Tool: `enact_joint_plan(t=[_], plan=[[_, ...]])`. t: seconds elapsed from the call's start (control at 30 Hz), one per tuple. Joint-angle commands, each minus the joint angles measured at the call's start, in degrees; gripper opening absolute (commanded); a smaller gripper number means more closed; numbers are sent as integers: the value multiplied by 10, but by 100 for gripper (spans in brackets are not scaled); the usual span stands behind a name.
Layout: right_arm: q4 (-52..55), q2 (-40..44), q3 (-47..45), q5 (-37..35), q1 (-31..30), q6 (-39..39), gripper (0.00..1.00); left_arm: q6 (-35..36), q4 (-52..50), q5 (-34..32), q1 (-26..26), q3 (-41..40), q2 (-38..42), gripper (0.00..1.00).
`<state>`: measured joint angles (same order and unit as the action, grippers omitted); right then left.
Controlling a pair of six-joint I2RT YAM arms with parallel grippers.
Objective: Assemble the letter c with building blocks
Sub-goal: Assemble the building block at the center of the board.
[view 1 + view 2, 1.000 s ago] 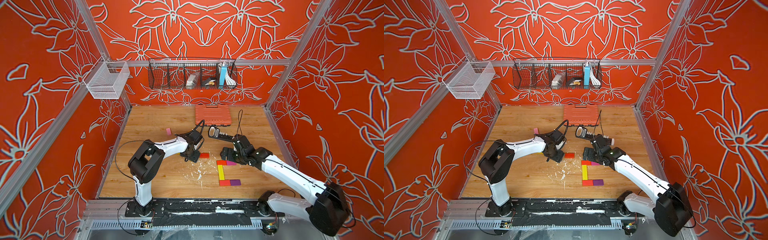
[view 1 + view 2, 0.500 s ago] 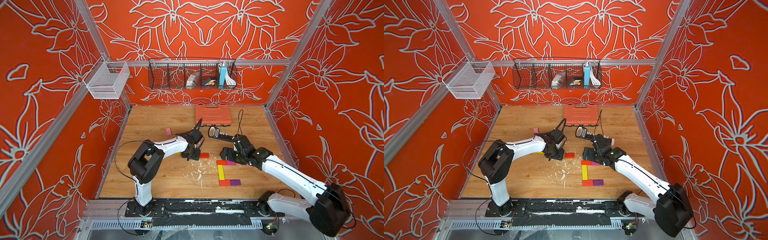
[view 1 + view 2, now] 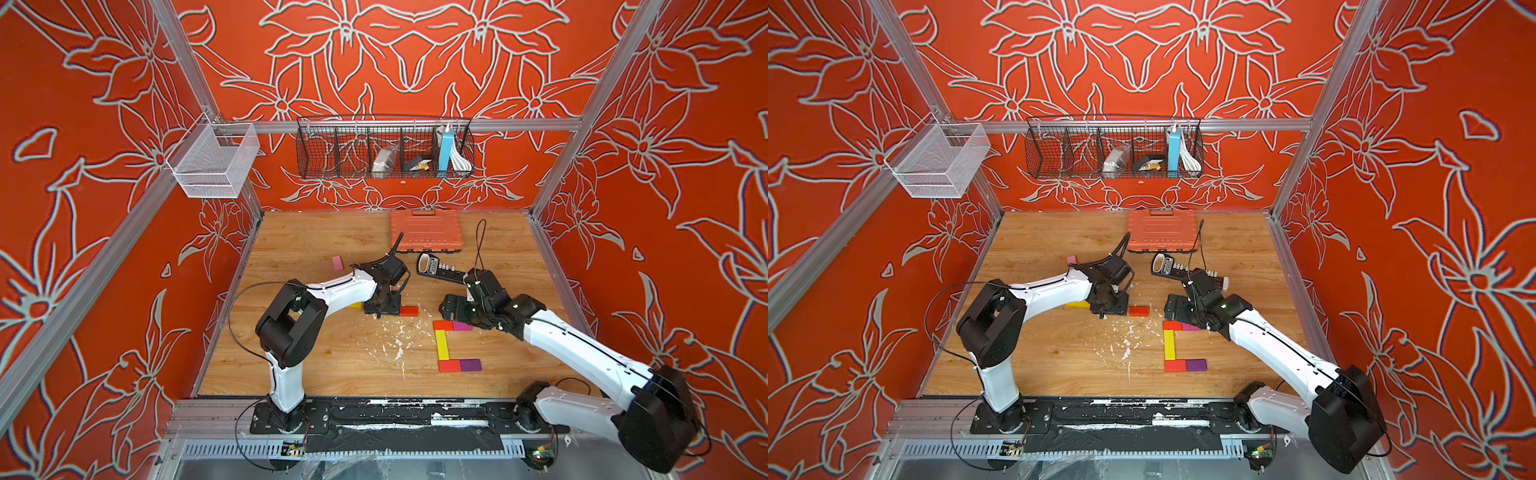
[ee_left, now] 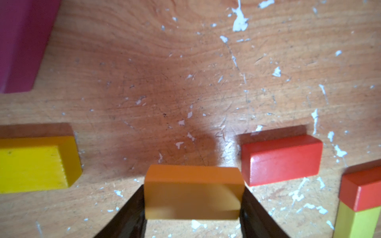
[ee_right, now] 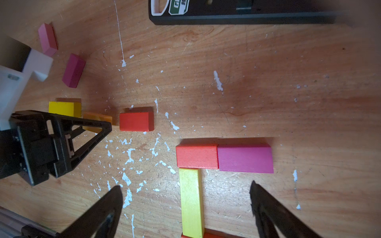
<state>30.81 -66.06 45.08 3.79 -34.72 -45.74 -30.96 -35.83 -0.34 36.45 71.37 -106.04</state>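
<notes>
Near the middle of the wooden table [image 3: 311,245], the left gripper [image 3: 381,308] holds a small orange block [image 4: 192,191] pinched between its two black tips. Whether the block has left the wood cannot be told.

To the right and nearer lies the letter: a red block [image 5: 196,156] touching a magenta block [image 5: 245,157] on top, a long yellow block [image 5: 191,203] as the spine, then another red block [image 3: 449,365] and a purple block [image 3: 471,365] below. The right gripper [image 5: 185,187] hangs over the upper corner, jaws spread wide and empty.

Risks, as a judgement: the grip sits at the very tips, so the orange block could twist or drop. A loose red block [image 4: 281,159] lies just beside it on the right and could be knocked on the way across. The right arm stands in the path, so the arms could collide, and a careless placement could push the letter out of line.

Around: a loose yellow block [image 4: 35,164] on the left, a dark pink block [image 5: 73,70] and a pale pink block [image 5: 47,39] farther off, a black bar [image 5: 241,15] beyond the letter, an orange case [image 3: 426,230] at the far edge.
</notes>
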Motion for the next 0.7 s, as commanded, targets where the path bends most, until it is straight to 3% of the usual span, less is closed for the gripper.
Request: enact_joint_plan(t=[0.0, 0.23, 0.67], plan=[[-5, -6, -3, 4, 2, 4, 98, -11, -11, -6, 2, 12, -3, 65], [-7, -17, 2, 6, 3, 4, 98, -16, -7, 3, 1, 15, -12, 67], [-16, -28, 13, 23, 3, 9, 98, -34, -9, 12, -9, 3, 13, 81]])
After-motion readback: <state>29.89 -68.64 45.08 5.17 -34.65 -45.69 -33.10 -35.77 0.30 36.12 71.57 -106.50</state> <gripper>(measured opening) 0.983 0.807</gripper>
